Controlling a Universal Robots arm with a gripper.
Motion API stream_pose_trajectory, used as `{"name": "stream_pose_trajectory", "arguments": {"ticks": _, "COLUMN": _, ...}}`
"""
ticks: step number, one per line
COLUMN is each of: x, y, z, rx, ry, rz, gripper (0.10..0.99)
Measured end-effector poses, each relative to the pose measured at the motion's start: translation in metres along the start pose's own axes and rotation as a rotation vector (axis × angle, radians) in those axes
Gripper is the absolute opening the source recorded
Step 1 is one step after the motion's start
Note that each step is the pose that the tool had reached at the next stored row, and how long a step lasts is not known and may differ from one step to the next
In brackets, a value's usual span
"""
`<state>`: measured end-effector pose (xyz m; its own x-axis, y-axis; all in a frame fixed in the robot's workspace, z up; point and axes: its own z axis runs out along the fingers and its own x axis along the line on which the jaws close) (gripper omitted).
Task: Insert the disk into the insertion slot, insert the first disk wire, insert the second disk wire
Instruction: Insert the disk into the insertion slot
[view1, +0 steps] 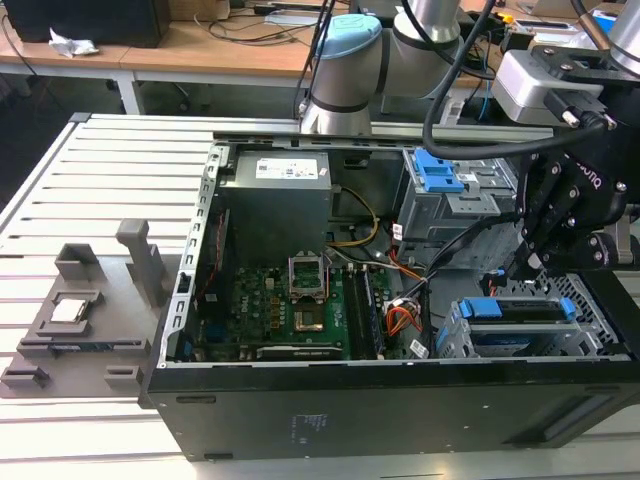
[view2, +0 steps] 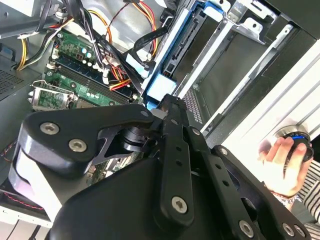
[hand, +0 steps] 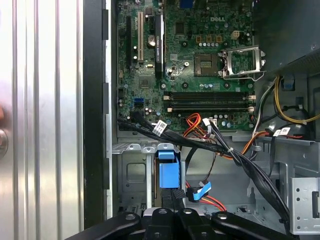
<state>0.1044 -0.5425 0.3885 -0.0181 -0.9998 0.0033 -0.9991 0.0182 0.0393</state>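
Exterior view: an open computer case (view1: 350, 400) lies on its side on a slatted table (view1: 100, 180). The arm reaches down into the end of the case at the exterior view's right. The gripper (view1: 525, 268) hangs just above the inner edge of the low drive cage, the insertion slot (view1: 455, 340). The disk (view1: 520, 310) sits inside that slot, and its blue carrier lies level with the cage's rim. A taller cage (view1: 450, 195) with a blue clip (view1: 437, 170) stands just behind the gripper, so there is little room on that side.

The gap between the slot and the motherboard (view1: 290, 310) is narrow and crowded with orange and red wires (view1: 400, 320).

In the first wrist view the gripper (hand: 172, 212) has its fingertips shut together. The fingertips are at the blue end of the disk (hand: 167, 175). The grey cage wall (hand: 130, 172) is just beside the disk. A blue flat plug (hand: 200, 190) lies loose near the gripper. A thick black cable bundle (hand: 220, 147) crosses the open floor between the cage and the motherboard.

In the second wrist view the gripper (view2: 162, 102) is close to the carrier's pale blue edge. A person's hand (view2: 280, 155) rests outside the case wall, well apart from the gripper.
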Motion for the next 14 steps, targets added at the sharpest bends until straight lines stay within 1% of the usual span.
{"name": "stream_pose_trajectory", "arguments": {"ticks": 5, "x": 0.0000, "y": -0.0006, "z": 0.0002, "rx": 0.000, "ry": -0.0002, "rz": 0.000, "gripper": 0.106}}
{"name": "stream_pose_trajectory", "arguments": {"ticks": 9, "x": -0.0010, "y": -0.0104, "z": -0.0003, "rx": 0.000, "ry": 0.0000, "rz": 0.000, "gripper": 0.106}}
{"name": "stream_pose_trajectory", "arguments": {"ticks": 14, "x": -0.0015, "y": -0.0163, "z": 0.0003, "rx": -0.001, "ry": 0.0000, "rz": 0.000, "gripper": 0.106}}
